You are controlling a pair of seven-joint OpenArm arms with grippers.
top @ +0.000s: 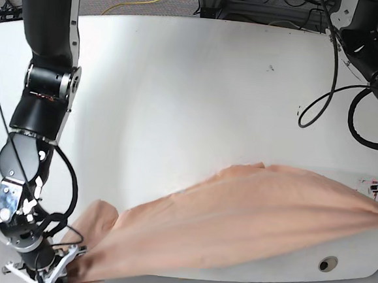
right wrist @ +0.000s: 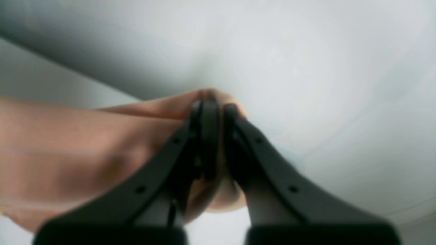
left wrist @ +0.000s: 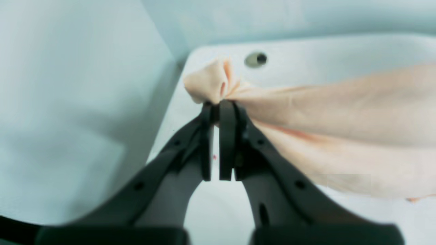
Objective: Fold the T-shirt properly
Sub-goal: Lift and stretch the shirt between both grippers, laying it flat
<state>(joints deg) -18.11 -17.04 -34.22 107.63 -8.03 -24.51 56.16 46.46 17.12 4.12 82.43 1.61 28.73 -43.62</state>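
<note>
Both sets of jaws are clamped tight on cloth: the left gripper [left wrist: 218, 105] pinches a bunched corner of the T-shirt [top: 249, 215], and the right gripper [right wrist: 214, 105] bites a gathered fold at the other end. Underneath is a white table [top: 179, 95] with rounded corners and a small round hole [top: 327, 263] near its front edge; beyond the far edge there is grey carpet with a yellow cable [top: 131, 6] and dark cables trailing off. One black cable [top: 324, 93] loops down from the left arm onto the tabletop. Stretched between the two grippers, the shirt runs lengthwise along the front of the table, rising slightly toward the left arm's side. It is plain peach, soft, pulled into long lengthwise creases, widest at the middle and narrowing to each pinch
</note>
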